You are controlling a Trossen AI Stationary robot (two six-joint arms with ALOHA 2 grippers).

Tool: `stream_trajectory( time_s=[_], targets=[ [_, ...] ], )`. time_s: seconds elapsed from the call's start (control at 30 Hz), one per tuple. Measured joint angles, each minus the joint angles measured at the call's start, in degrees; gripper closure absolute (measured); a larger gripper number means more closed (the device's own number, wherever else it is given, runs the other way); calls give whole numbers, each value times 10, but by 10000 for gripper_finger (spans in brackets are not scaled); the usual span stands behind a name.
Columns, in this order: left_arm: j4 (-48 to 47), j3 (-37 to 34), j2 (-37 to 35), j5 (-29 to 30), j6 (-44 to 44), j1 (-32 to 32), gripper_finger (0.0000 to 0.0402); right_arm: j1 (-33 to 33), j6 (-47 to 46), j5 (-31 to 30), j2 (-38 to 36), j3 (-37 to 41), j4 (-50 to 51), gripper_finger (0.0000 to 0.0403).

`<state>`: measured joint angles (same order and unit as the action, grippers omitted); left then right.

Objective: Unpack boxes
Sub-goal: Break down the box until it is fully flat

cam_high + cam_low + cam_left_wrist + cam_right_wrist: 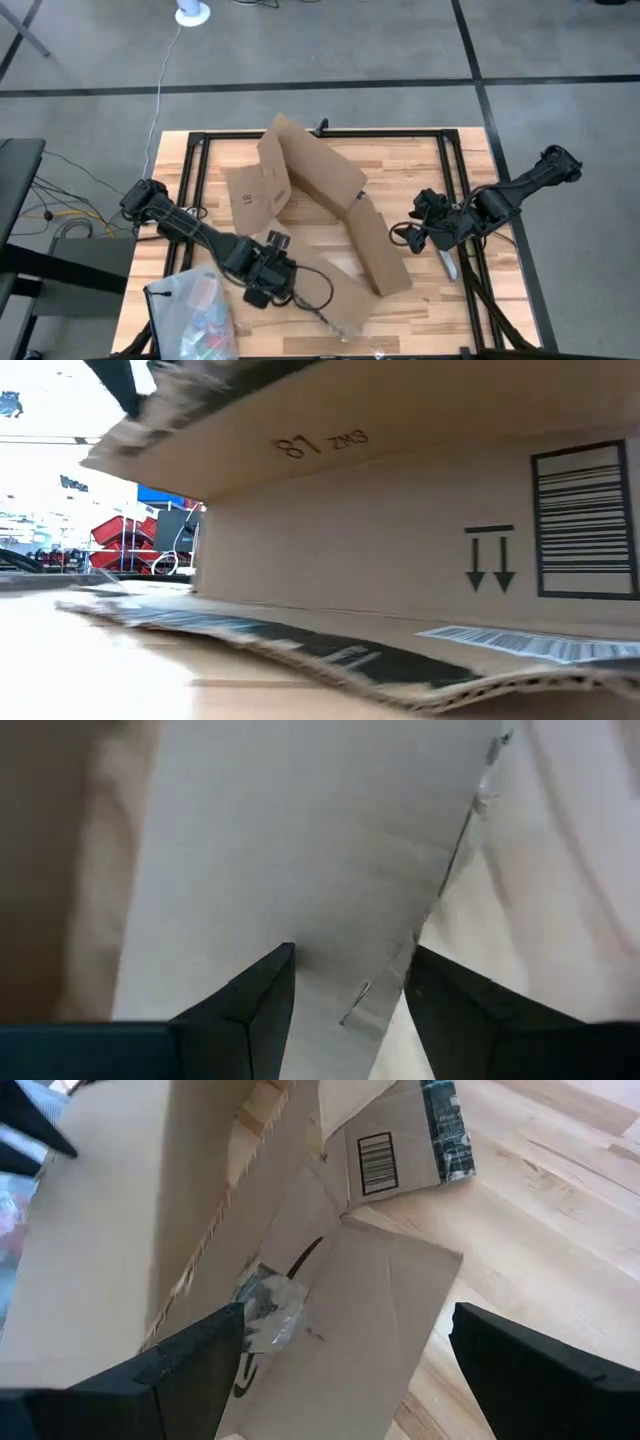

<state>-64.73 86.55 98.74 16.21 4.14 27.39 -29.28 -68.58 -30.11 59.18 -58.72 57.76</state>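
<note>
Cardboard box point(320, 215) sprawls opened out, walls still standing, across mid-table, its near end hidden under the left gripper point(285, 275), fingers parted around a flap. Further right, the right gripper point(415, 232) gapes empty beside it.

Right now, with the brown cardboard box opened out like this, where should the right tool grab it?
Probably the long free flap of the brown corrugated cardboard box nearest the open right tool. Come in sideways from the robot's right: that thin edge faces the fingers, with bare wooden table beside it.
</note>
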Motion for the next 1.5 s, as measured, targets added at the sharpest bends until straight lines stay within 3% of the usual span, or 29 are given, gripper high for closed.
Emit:
stream_trajectory(
  time_s=[0.17,0.3,0.57,0.77,0.97,1.07,1.17,1.3,1.5],
  targets=[
    [0,37,0,17,4,-76,234,-7,-6,0,2,0,2,70],
    [1,61,0,-28,12,-122,234,-16,-19,0,2,0,8,70],
    [32,60,0,-39,54,-150,234,-19,-21,0,2,0,9,70],
    [101,36,0,44,71,-151,234,-19,-29,-17,2,0,10,70],
    [159,32,4,68,25,-164,234,-18,-30,-18,2,0,9,70],
    [161,32,12,71,-57,-172,238,-18,-30,-18,2,0,10,70],
    [152,32,30,84,-112,-184,274,-18,-30,-19,2,1,12,70],
    [159,32,57,90,-151,-205,379,-26,-30,-19,2,1,20,70],
    [155,43,68,78,-174,-224,400,-64,-46,-19,2,1,23,70]
  ],
)
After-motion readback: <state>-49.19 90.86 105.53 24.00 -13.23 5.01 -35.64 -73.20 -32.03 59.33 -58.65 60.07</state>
